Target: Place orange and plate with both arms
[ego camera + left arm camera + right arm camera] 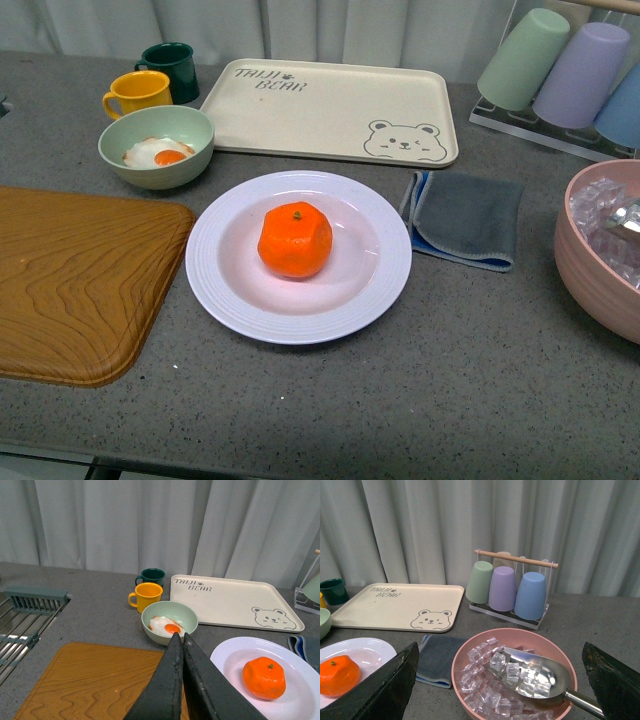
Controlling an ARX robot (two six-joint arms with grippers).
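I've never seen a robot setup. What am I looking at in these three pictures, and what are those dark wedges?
A two-armed robot faces a counter. One picture looks out from its body; the others come from cameras on its wrists. The wedges do the grasping: the left fingers are pressed shut, the right fingers spread wide, both empty. An orange sits on a plate. Nearby lie a wooden board, bear tray, egg bowl and bowl of ice.

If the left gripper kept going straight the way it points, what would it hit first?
That can't be settled: the left gripper, shut, lines up with the near rim of the mint-green egg bowl in the left wrist view. But height is unclear, so it might pass over.
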